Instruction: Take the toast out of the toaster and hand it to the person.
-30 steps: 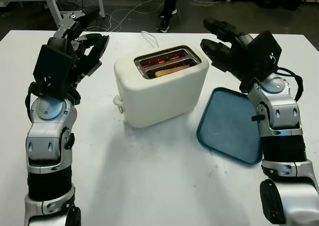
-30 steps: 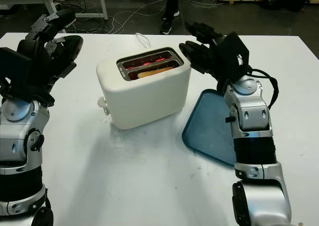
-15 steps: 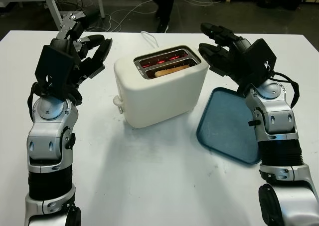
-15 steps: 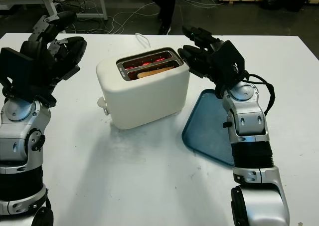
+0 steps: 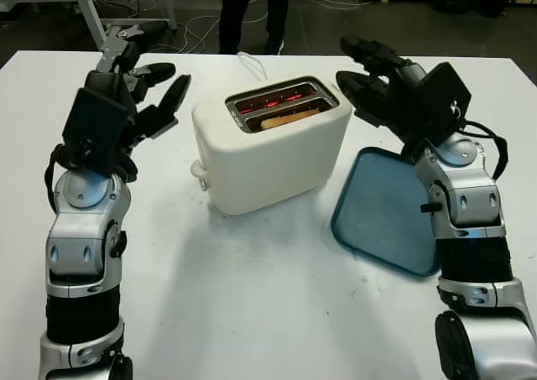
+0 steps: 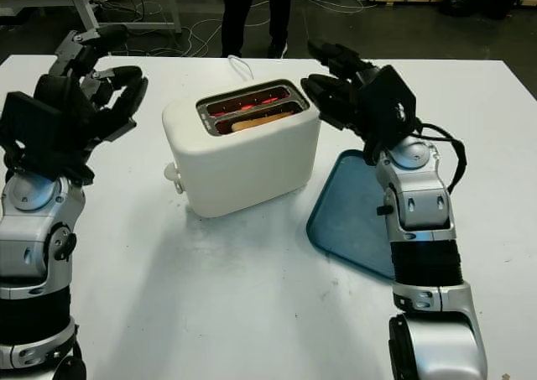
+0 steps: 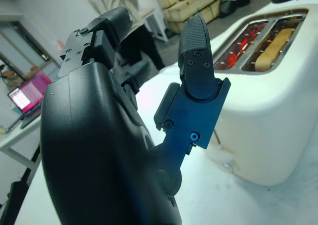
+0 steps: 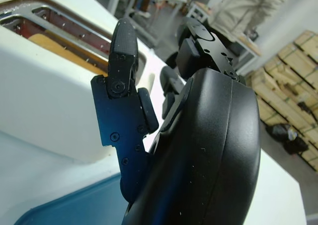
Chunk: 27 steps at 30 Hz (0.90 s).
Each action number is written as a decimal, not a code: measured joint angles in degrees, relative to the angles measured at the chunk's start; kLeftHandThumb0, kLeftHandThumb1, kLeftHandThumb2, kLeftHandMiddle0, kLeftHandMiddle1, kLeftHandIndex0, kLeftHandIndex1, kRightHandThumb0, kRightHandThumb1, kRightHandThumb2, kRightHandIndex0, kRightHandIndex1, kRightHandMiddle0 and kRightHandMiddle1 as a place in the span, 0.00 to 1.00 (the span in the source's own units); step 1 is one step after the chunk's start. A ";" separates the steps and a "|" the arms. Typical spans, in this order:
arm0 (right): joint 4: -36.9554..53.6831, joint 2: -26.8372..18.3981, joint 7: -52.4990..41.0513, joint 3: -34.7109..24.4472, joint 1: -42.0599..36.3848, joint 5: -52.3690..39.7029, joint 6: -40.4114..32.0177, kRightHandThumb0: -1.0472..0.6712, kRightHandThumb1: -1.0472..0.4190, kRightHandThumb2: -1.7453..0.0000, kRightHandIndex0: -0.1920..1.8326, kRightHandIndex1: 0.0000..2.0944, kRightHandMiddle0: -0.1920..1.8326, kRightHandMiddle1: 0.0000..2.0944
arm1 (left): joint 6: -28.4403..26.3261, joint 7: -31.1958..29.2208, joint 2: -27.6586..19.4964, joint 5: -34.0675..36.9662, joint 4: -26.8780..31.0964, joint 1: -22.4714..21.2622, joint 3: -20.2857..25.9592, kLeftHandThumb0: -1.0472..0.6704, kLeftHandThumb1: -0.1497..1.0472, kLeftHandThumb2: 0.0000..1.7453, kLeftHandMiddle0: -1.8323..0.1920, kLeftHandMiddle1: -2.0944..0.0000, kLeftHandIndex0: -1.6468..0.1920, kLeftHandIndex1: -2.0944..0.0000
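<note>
A cream toaster (image 5: 273, 149) stands mid-table with two slots glowing red inside. A slice of toast (image 5: 289, 117) sits low in the nearer slot, also seen as toast (image 7: 278, 42) in the left wrist view. My left hand (image 5: 151, 86) is raised to the left of the toaster, open, holding nothing. My right hand (image 5: 369, 74) hovers open just right of the toaster's top edge, clear of the slots. A person's legs (image 5: 247, 11) stand beyond the far table edge.
A blue tray (image 5: 382, 212) lies flat on the white table (image 5: 268, 304) to the right of the toaster, under my right forearm. The toaster's cord (image 5: 250, 64) runs off the far edge. Cables litter the floor behind.
The person has stepped left behind the table. My left hand has barely moved. My right hand has barely shifted beside the toaster.
</note>
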<state>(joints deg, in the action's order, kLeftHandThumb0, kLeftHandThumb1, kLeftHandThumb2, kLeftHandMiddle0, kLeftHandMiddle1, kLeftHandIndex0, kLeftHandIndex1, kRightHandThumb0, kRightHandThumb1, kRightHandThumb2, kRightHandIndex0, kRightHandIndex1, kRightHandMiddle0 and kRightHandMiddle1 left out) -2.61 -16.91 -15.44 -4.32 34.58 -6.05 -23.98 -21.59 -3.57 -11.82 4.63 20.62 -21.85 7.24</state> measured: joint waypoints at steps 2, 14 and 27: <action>0.58 0.21 0.26 -0.27 -0.02 -0.02 -0.62 0.35 0.09 0.78 0.13 0.29 0.26 0.01 | 0.00 -0.44 0.00 0.02 0.00 0.00 0.02 0.31 0.73 0.32 0.91 0.54 0.89 0.61; 2.36 1.28 2.25 0.05 -0.92 0.69 -1.17 0.39 0.09 0.77 0.13 0.28 0.27 0.01 | -0.72 -1.93 -0.69 0.98 0.25 0.00 0.83 0.31 0.75 0.30 0.91 0.57 0.90 0.63; -0.21 1.06 0.77 -0.26 -1.63 -0.15 -1.20 0.35 0.09 0.79 0.12 0.28 0.24 0.00 | -1.04 -2.96 -1.10 2.32 0.42 0.11 1.76 0.30 0.78 0.19 0.91 0.54 0.89 0.60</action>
<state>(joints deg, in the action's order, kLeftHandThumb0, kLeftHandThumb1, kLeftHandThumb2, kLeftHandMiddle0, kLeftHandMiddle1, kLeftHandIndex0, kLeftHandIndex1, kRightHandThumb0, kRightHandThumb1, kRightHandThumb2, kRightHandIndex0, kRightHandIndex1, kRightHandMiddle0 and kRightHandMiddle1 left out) -2.82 -15.85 -14.67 -4.58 32.95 -6.20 -25.18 -22.63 -6.53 -12.91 6.95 21.04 -21.74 9.00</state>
